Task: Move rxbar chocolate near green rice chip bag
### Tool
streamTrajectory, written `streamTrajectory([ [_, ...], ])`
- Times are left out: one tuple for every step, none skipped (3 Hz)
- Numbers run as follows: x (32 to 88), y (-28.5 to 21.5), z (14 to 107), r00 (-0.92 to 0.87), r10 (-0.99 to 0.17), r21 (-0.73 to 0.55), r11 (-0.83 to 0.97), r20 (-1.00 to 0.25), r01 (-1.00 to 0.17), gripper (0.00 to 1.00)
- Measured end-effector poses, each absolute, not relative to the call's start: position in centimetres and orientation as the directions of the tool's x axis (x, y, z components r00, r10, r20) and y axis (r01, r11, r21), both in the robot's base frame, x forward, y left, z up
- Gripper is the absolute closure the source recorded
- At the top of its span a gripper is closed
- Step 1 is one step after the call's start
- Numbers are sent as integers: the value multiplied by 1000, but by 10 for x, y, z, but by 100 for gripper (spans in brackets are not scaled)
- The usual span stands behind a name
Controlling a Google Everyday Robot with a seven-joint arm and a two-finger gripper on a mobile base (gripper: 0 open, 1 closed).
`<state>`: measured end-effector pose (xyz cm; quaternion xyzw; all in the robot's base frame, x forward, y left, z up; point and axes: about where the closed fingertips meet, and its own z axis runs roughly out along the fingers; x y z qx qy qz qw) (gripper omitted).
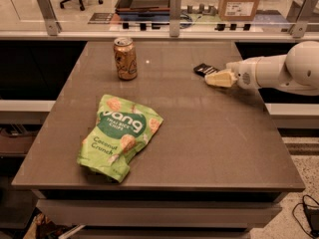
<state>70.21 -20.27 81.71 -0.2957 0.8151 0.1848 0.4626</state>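
Observation:
The rxbar chocolate (205, 69), a small flat black bar, lies on the table at the right rear. My gripper (218, 78) reaches in from the right on a white arm, its cream fingertips just right of and in front of the bar, partly covering its near end. The green rice chip bag (118, 135), a large crinkled light-green pouch with a dark green patch, lies flat at the front left, far from the bar.
An orange-gold drink can (125, 58) stands upright at the rear left of the grey table (199, 138). A rail with glass panels and metal posts (174, 6) runs behind the table. A cardboard box (240, 1) sits beyond it.

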Motion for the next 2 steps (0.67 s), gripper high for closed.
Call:
streamTrajectory([
  [702, -202, 819, -397, -311, 28, 756, -863, -654, 100],
  [702, -203, 829, -390, -315, 29, 746, -865, -665, 100],
])
